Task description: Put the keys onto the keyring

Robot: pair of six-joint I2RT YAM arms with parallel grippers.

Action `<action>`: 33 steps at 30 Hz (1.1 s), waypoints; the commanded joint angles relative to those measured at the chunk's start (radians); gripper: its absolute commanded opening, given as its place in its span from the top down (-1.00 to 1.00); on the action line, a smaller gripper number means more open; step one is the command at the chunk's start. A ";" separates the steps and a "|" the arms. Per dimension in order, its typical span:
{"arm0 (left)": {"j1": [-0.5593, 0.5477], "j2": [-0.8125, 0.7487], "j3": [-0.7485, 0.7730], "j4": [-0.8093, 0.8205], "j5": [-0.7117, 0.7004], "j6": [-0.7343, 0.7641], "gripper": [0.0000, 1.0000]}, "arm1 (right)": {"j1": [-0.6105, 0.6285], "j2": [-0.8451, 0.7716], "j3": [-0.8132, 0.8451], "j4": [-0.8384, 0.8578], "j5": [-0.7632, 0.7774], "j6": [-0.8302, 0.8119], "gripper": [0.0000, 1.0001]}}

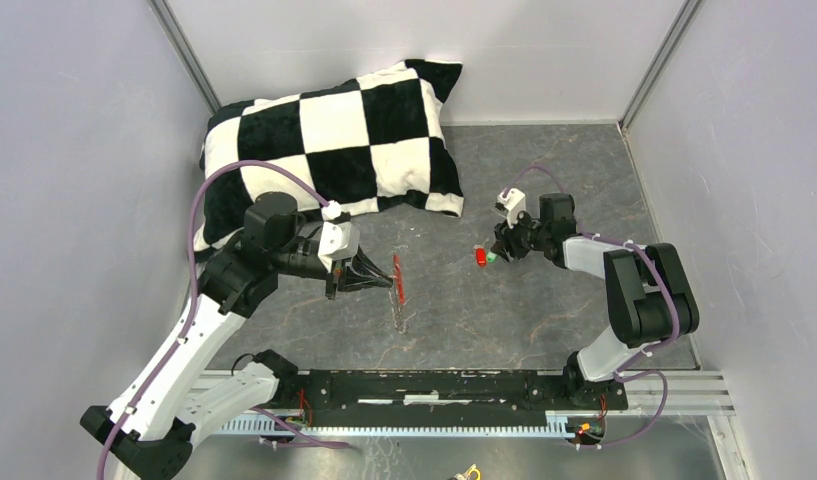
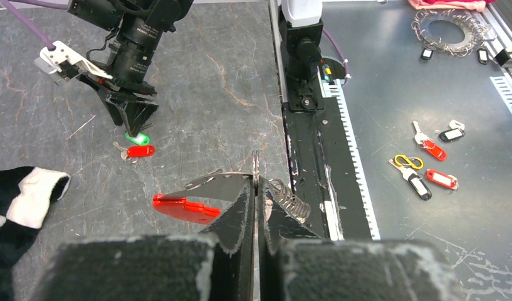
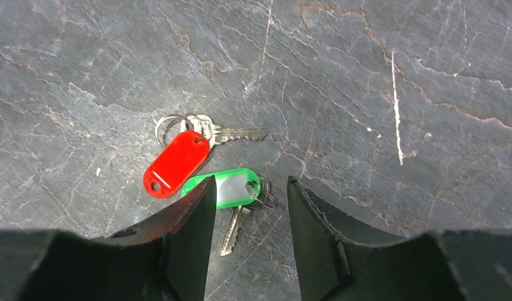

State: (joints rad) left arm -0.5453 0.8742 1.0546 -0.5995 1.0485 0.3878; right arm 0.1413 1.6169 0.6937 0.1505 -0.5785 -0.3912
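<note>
The left wrist view shows the left jaws pinched shut on the keyring, while farther right on the desk the right jaws straddle, half-open, the green-tagged key touching the red-tagged key.

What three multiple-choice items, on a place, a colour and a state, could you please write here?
1. Where lies the green-tagged key? A) on the table between the fingers of the right gripper; B) in the left gripper; C) on the keyring.
2. The second key's tag is: A) blue; B) red; C) yellow.
3. The left gripper is: A) open; B) shut empty; C) shut on the keyring.
Answers: 1A, the fingers straddle it; 2B, plainly red; 3C, the ring is pinched.
</note>
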 commanded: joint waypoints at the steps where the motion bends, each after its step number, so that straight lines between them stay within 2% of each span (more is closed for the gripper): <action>1: 0.001 -0.017 0.050 0.006 0.036 0.036 0.96 | -0.010 -0.018 0.036 -0.026 0.056 -0.024 -0.03; 6: 0.001 -0.014 0.052 0.006 0.043 0.036 0.96 | -0.015 -0.024 0.049 -0.064 0.087 -0.035 -0.02; 8: 0.001 -0.010 0.055 0.006 0.045 0.039 0.96 | -0.015 -0.023 0.050 -0.066 0.093 -0.033 0.05; 12: 0.001 -0.013 0.056 0.004 0.044 0.038 0.96 | -0.014 -0.021 0.052 -0.062 0.091 -0.025 0.26; 19: 0.001 -0.026 0.059 0.006 0.042 0.031 0.96 | -0.015 -0.003 0.062 -0.060 0.084 -0.012 0.81; 22: 0.001 -0.024 0.062 0.006 0.044 0.029 0.96 | -0.014 -0.006 0.060 -0.060 0.055 0.008 0.96; 33: 0.001 -0.025 0.062 0.006 0.050 0.033 0.95 | 0.016 -0.112 -0.041 0.006 -0.051 0.117 0.99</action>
State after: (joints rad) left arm -0.5453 0.8612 1.0798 -0.6044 1.0576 0.3882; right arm 0.1375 1.5780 0.6910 0.1028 -0.5617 -0.3302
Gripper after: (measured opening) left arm 0.042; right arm 0.012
